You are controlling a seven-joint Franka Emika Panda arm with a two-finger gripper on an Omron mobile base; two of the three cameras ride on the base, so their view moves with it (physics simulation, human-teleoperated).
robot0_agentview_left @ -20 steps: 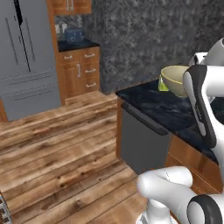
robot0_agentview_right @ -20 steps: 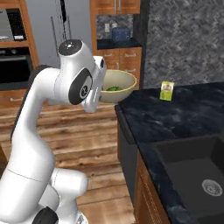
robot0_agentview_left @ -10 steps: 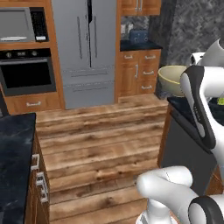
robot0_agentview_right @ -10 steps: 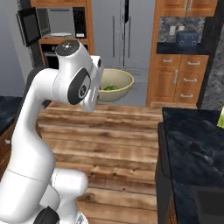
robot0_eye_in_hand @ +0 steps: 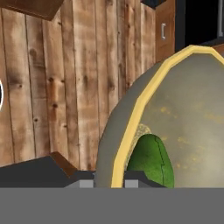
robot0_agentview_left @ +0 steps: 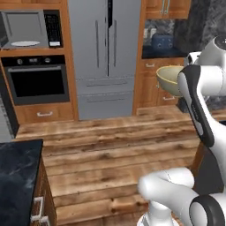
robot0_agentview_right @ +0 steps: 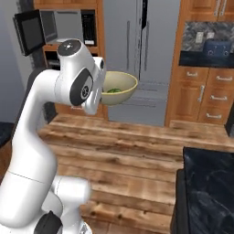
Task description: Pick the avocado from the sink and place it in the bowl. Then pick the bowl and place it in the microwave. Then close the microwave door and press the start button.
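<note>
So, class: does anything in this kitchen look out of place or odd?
The microwave door hangs open. Otherwise nothing is spilled: the bowl rides level in the pincer, the avocado inside it.

My gripper (robot0_eye_in_hand: 109,183) pinches the pale rim of the bowl (robot0_eye_in_hand: 183,109), one fingertip outside the wall and one inside. The avocado (robot0_eye_in_hand: 151,159) lies in the bowl right beside my inner fingertip. Beneath the bowl I see wooden floor planks (robot0_eye_in_hand: 57,78) and a wooden cabinet front (robot0_eye_in_hand: 165,26).
</note>
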